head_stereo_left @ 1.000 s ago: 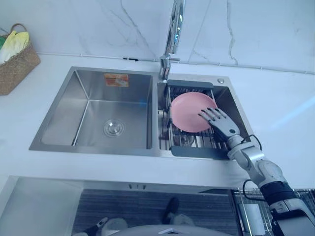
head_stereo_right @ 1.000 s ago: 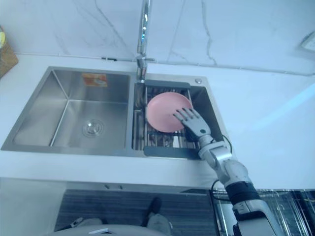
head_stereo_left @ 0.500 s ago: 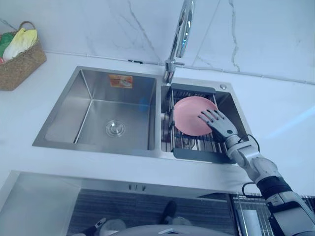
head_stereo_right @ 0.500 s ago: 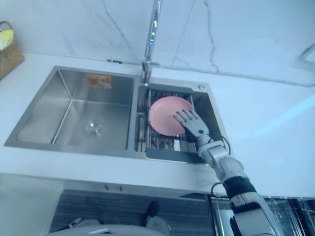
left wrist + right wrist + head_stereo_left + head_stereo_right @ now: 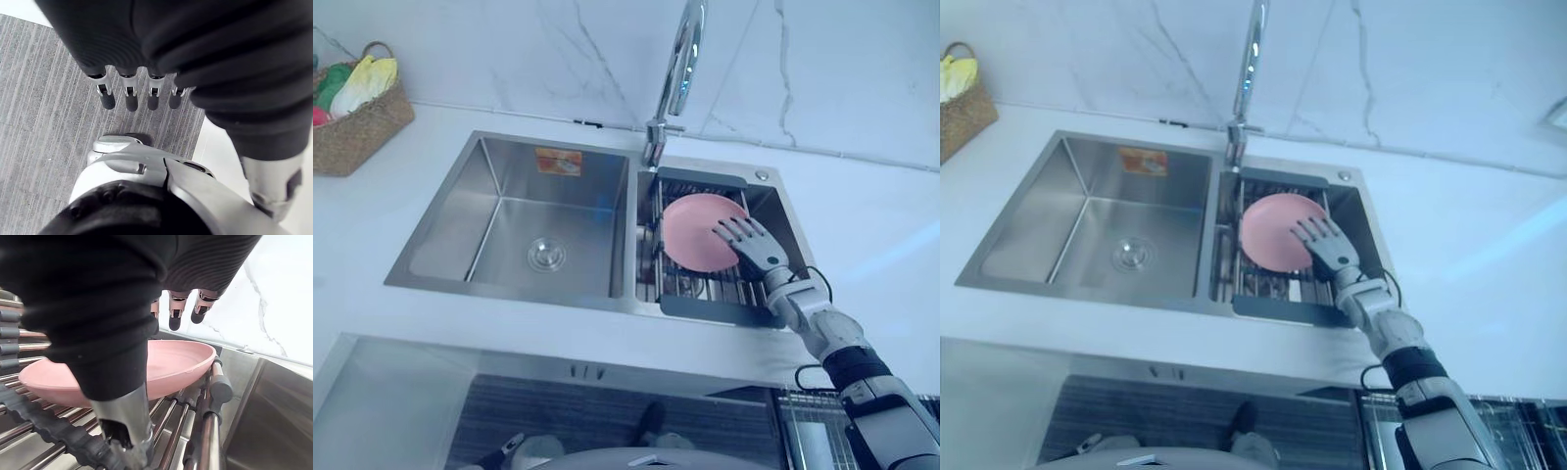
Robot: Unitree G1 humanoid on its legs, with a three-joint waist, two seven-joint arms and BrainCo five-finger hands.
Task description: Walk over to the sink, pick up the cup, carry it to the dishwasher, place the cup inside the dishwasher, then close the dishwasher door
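STEP: grasp | right hand [image 5: 754, 247] centre-right of frame, fingers spread, unclamped, over pink plate [image 5: 690, 230] on sink rack [image 5: 705, 305] | left hand [image 5: 131, 99] fingers straight | RISK: smooth tilted rim may slip from pinch.

Pink plate [image 5: 690, 235], silver sink [image 5: 499, 211], veined white wall [image 5: 822, 69]

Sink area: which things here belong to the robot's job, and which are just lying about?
Job: pink plate, right hand over it, sink, dish rack under the plate.
Lying about: wicker basket, faucet, left hand hanging idle.
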